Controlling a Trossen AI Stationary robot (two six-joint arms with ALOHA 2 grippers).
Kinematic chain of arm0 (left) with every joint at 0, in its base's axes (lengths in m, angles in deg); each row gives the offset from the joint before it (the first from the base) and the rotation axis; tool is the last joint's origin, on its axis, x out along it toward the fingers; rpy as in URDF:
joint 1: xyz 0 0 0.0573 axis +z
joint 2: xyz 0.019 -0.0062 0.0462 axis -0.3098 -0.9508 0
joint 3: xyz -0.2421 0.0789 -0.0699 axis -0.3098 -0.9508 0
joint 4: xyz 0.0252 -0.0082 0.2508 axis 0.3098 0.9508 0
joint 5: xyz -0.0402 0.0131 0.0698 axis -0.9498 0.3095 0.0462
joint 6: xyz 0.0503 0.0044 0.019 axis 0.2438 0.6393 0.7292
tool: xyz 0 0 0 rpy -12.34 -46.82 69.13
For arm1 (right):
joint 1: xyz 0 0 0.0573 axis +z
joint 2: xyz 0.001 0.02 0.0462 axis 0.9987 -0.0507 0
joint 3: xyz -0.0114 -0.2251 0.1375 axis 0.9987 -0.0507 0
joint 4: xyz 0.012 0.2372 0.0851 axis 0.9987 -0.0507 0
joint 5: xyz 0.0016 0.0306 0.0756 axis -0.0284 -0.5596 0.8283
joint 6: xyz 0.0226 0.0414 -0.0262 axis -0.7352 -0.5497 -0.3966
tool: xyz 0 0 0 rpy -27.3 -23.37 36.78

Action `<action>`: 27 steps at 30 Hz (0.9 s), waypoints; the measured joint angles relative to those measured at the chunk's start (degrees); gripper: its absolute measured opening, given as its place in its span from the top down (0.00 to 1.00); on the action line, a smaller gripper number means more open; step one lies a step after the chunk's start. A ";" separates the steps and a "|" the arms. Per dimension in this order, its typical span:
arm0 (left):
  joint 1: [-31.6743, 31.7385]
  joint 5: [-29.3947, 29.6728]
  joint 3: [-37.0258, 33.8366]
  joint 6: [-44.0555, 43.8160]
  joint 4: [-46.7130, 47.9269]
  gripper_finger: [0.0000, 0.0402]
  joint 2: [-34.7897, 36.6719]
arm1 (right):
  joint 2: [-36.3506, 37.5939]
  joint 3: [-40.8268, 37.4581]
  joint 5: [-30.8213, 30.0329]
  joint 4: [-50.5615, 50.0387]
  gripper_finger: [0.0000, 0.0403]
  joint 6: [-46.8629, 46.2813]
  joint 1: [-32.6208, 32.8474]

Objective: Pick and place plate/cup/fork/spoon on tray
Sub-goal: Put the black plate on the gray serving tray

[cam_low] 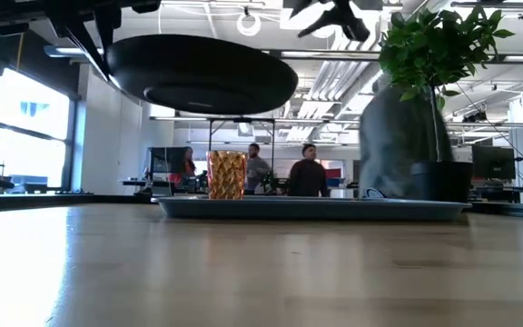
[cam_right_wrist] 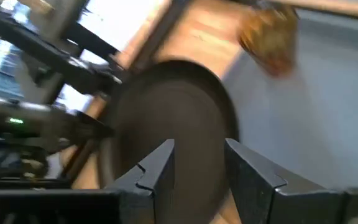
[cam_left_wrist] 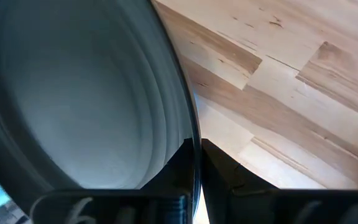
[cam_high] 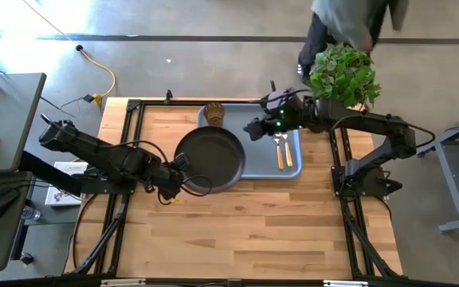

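Fingers of your left gripper [cam_high: 183, 180] pinch the plate [cam_high: 210, 159] by its rim, holding it aloft, partly over the tray [cam_high: 296, 163] edge. Carry it further in before lowering, clear of the cup [cam_high: 213, 113]. Your right gripper [cam_high: 255, 127] hovers spread above the tray.

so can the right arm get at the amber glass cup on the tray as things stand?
Probably yes. The right gripper hangs open over the blue-grey plastic tray, close to the amber patterned glass cup. The round dark plate, held up by the left gripper, leaves the cup uncovered.
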 joint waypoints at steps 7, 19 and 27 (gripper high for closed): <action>0.02 -0.68 0.00 0.23 -2.00 0.99 0.06 | -0.05 -1.94 -0.87 -2.73 0.68 -0.60 1.26; 0.04 -0.37 0.00 3.35 -4.05 0.99 0.06 | -5.56 -2.16 -2.01 -6.11 0.68 -2.68 4.28; 0.04 -0.30 0.00 4.25 -4.87 0.99 0.06 | -7.61 -2.16 -1.75 -5.95 0.68 -3.64 4.52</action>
